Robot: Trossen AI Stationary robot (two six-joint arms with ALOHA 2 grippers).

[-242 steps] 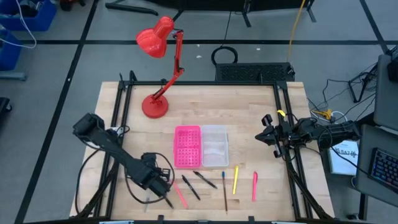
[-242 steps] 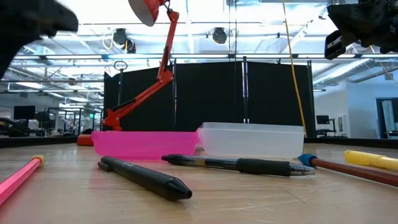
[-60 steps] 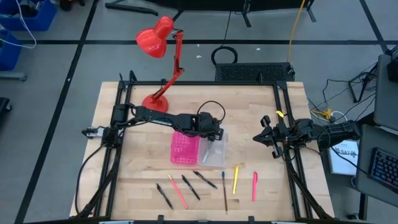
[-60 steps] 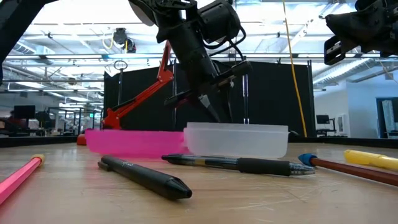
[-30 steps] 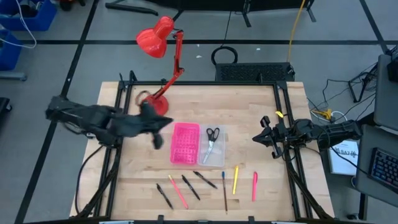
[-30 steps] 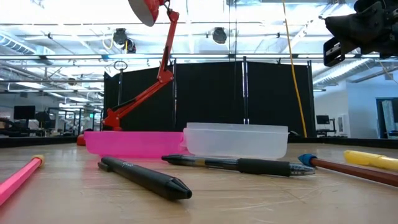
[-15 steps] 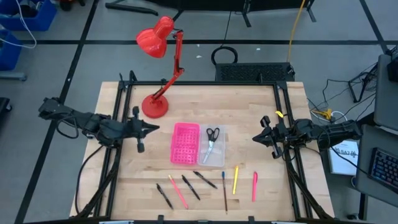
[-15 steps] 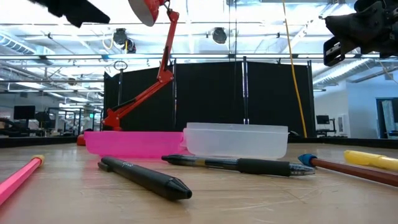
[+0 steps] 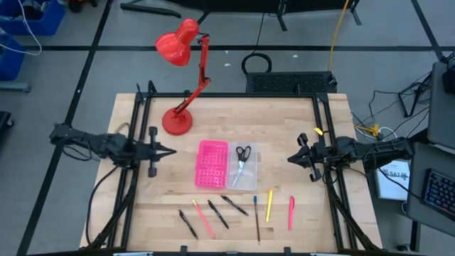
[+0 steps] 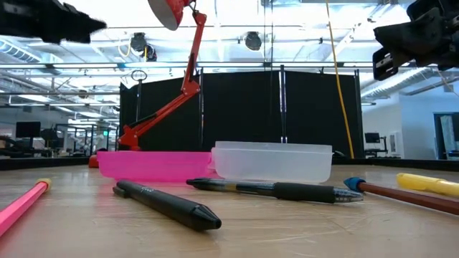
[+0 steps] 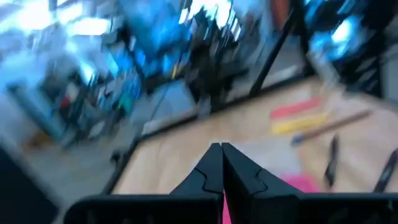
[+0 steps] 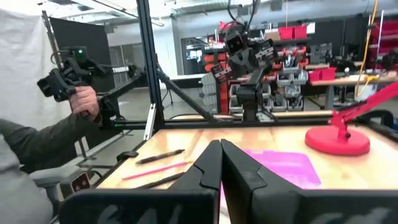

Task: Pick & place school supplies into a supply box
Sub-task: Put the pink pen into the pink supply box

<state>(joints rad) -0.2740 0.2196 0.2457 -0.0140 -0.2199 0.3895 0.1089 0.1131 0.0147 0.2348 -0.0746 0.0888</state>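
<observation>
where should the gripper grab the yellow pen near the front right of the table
Best guess: grip the yellow pen around the middle of its barrel, coming straight down from above with the fingers closing across its width. It lies flat on the table, running roughly front to back, with bare wood between it and the brown pencil and pink pen on either side.

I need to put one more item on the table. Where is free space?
Bare wood lies between the red lamp base and the right tool, behind the supply box. The front edge is crowded: pens lie in a row there.
</observation>
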